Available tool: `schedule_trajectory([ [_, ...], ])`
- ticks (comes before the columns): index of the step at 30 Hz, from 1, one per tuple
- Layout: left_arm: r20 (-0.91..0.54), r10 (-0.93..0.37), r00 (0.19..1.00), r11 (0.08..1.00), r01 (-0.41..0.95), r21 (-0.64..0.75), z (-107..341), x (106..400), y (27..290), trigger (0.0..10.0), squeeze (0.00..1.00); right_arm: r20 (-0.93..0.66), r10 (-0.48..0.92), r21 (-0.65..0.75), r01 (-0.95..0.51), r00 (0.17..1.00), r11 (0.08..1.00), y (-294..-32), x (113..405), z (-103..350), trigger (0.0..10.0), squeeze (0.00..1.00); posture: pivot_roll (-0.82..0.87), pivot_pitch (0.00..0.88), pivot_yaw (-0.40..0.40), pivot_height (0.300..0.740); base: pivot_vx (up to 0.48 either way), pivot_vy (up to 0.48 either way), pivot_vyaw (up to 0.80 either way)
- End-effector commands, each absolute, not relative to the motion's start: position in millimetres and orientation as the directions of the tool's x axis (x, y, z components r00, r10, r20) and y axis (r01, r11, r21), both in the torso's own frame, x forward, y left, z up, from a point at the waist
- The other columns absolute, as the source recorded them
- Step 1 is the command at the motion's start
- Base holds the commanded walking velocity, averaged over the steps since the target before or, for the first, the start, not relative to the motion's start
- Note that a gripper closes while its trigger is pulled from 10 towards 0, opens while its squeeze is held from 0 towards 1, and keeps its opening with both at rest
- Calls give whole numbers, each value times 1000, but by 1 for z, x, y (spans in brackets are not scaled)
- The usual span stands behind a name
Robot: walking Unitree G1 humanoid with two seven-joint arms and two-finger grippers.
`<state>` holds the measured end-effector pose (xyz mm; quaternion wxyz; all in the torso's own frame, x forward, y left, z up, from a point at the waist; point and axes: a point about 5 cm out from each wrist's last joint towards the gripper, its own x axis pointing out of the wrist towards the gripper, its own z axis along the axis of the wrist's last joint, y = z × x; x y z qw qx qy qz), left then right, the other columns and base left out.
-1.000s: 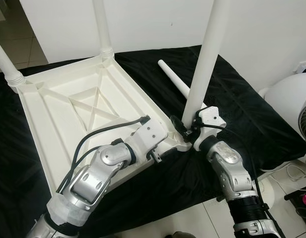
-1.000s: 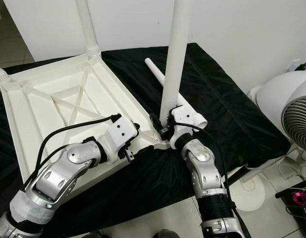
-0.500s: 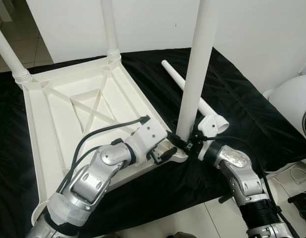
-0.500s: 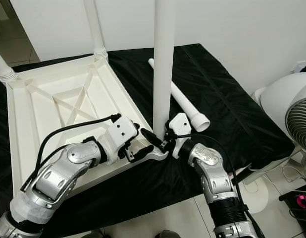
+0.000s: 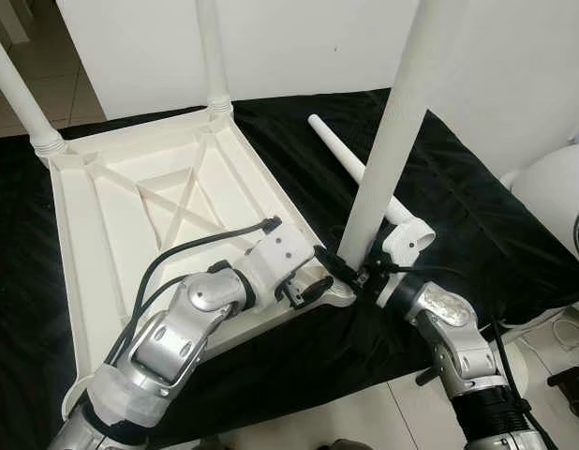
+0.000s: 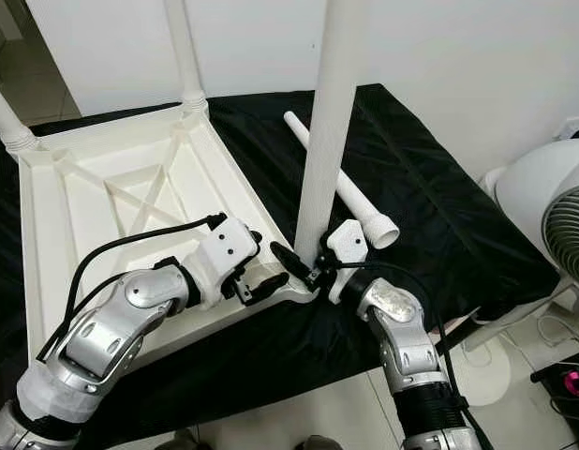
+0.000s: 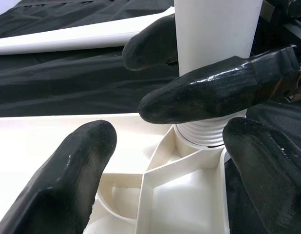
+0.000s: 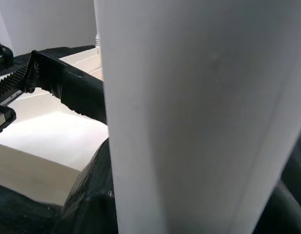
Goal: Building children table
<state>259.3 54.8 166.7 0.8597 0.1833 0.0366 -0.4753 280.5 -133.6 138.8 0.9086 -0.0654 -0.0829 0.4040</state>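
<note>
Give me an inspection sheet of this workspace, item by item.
Surface: black cloth over a low platform.
Job's things: white tabletop lies upside down; two legs stand in its far corners; third leg stands tilted in the near corner socket; fourth leg lies loose on the cloth.
Clutter: nothing seen.
Grippers: right gripper shut on the third leg near its base; left gripper open at the same corner, fingers apart before the socket.
Cables: black cable loops along the left arm; white cord on the floor.
Surroundings: white wall, tiled floor, white fan on the robot's right.
</note>
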Motion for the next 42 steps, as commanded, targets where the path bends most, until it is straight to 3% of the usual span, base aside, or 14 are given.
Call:
schedule_trajectory([
  [1,-241,-796,555,483,823,299,169,260,56,10000,0,36,742,-157,-730,669,665,-134,278,124,10000,0,-65,45,38,740,0,0,0],
  [11,-242,-797,553,480,824,301,171,260,56,10000,0,12,714,-305,-677,700,670,-133,275,114,10000,0,-62,50,45,740,0,0,0],
  [29,-251,-797,549,474,827,302,171,258,58,10000,0,-14,681,-300,-653,732,695,-137,270,94,10000,0,-60,57,54,740,0,0,0],
  [33,-250,-797,550,474,826,304,171,258,58,10000,0,-16,691,-370,-646,723,667,-134,266,93,10000,0,-60,61,55,740,0,0,0],
  [42,-249,-796,551,476,825,304,171,258,58,10000,0,9,636,-114,-631,772,767,-136,273,92,10000,0,-57,64,52,740,0,0,0],
])
